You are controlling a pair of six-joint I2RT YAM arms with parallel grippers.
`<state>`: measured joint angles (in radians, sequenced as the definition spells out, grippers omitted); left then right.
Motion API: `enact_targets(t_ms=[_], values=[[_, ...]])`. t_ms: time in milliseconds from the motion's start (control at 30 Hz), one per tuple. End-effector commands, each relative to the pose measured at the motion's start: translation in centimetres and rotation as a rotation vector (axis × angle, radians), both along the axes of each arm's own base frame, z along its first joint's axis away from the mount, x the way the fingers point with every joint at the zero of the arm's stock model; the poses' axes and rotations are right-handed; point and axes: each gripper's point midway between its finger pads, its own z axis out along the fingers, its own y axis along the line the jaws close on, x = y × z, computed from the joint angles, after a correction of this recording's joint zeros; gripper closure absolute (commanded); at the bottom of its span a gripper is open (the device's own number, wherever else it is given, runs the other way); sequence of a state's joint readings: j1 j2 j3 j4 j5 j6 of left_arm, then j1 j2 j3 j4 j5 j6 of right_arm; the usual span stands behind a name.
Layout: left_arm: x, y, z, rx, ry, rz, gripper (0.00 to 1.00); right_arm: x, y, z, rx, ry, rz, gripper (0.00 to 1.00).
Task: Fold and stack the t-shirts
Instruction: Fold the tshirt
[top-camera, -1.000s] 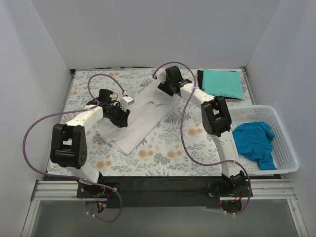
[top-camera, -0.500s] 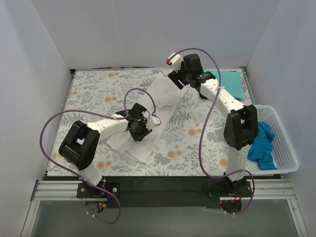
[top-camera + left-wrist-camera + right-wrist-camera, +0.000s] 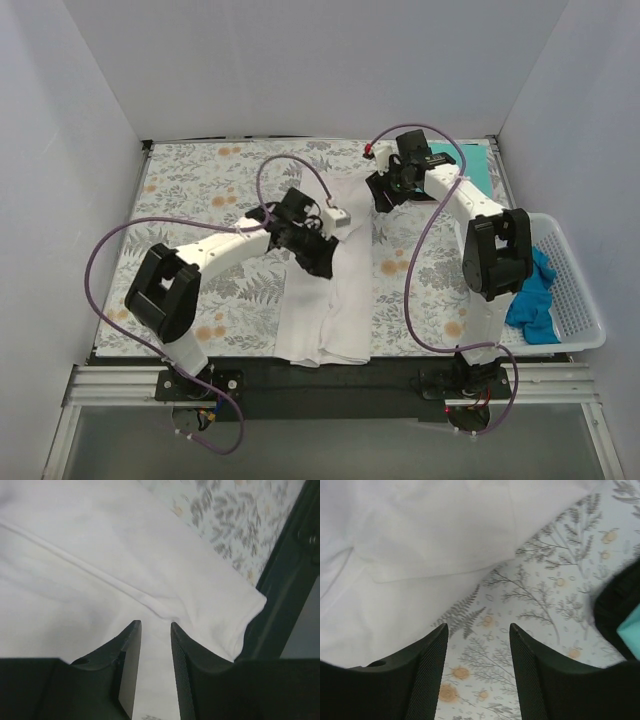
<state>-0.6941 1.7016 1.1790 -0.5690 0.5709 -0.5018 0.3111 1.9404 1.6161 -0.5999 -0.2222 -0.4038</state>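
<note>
Currently I read the right gripper (image 3: 477, 627) spread wide over the table cloth (image 3: 535, 605); the left gripper (image 3: 155, 625) moves narrowly parted above the white t-shirt (image 3: 100, 540), grip undetermined.

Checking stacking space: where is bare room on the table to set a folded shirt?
Free: the back-left tablecloth behind the left arm; the strip between the white t-shirt and the right arm. Crowded: back right, with the right gripper, teal t-shirt and basket.
</note>
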Motion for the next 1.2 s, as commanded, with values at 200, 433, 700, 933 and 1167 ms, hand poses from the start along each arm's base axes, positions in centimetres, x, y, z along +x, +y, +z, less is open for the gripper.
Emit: enact_targets(t_ms=[200,433,700,933,1167], values=[[14.0,3.3,1.8,-0.111,-0.009,0.366,0.73,-4.6,5.8,-3.1,0.084,0.176,0.101,0.51],[16.6,3.8,-3.1,-0.069,0.075,0.461,0.75,-3.4,5.8,-7.8,0.003,0.214,0.079,0.52],[21.1,6.3,-7.5,-0.062,0.142,0.593,0.78,3.4,7.4,-9.7,-0.030,0.076,0.069,0.52],[24.7,5.3,-4.8,-0.174,0.109,0.548,0.73,9.6,9.7,-7.0,-0.036,-0.121,0.128,0.47],[22.1,6.7,4.9,-0.259,-0.110,0.365,0.63,3.2,9.8,6.2,0.079,-0.249,0.299,0.30]])
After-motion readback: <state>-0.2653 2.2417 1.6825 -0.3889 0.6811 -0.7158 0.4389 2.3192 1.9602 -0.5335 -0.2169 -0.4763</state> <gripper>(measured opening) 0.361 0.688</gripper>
